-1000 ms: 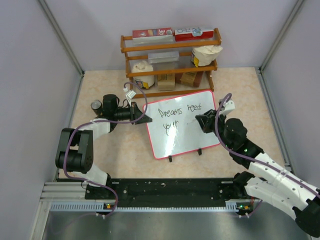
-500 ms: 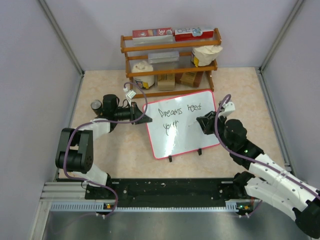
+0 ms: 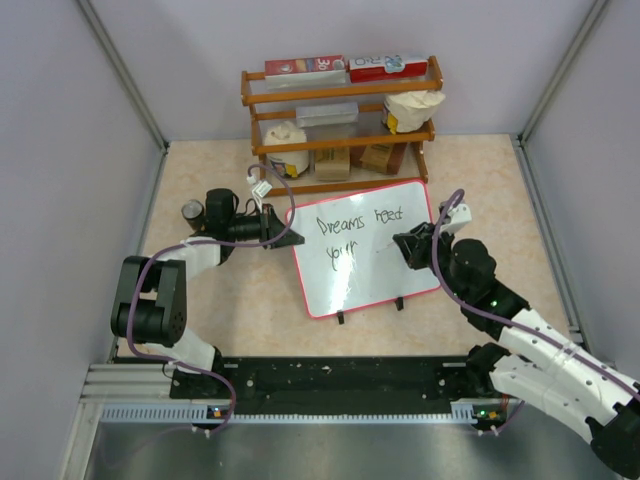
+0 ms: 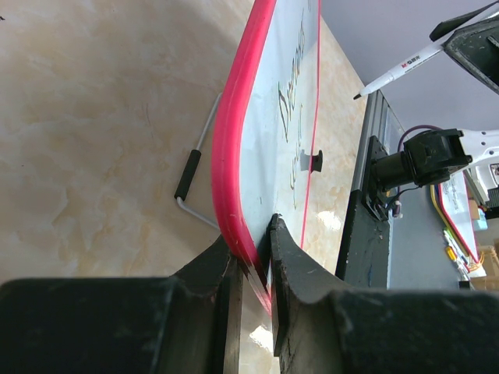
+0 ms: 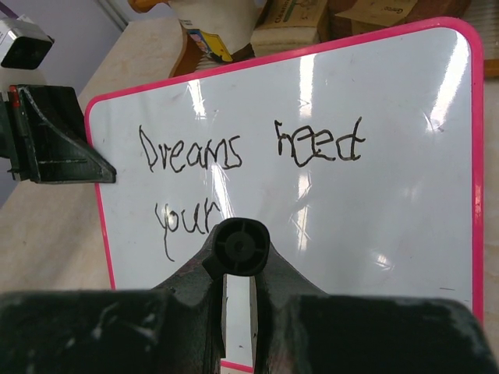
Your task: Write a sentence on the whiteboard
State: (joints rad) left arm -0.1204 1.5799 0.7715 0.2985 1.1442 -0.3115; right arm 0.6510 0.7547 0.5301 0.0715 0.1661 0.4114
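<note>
The whiteboard (image 3: 385, 278), white with a red frame, stands tilted on the table. My left gripper (image 3: 275, 232) is shut on its left edge; in the left wrist view the left gripper (image 4: 253, 243) pinches the red frame (image 4: 234, 156). The sentence (image 3: 355, 228) reads "Dreams need" with "your" below, also clear in the right wrist view (image 5: 234, 152). My right gripper (image 3: 405, 246) is shut on a black-capped white marker (image 5: 242, 248), which points at the board just right of "your". The marker (image 4: 398, 68) tip hovers close to the surface; I cannot tell if it touches.
A wooden shelf (image 3: 340, 120) with boxes and jars stands right behind the board. A wire stand leg (image 4: 191, 175) props the board from behind, and two black tabs (image 3: 340, 318) show at its near edge. Grey walls close in both sides. A black rail (image 3: 330, 385) runs along the near edge.
My right gripper has edged slightly right and nearer with the marker, over the second line. The lettering and the left gripper are unchanged.
</note>
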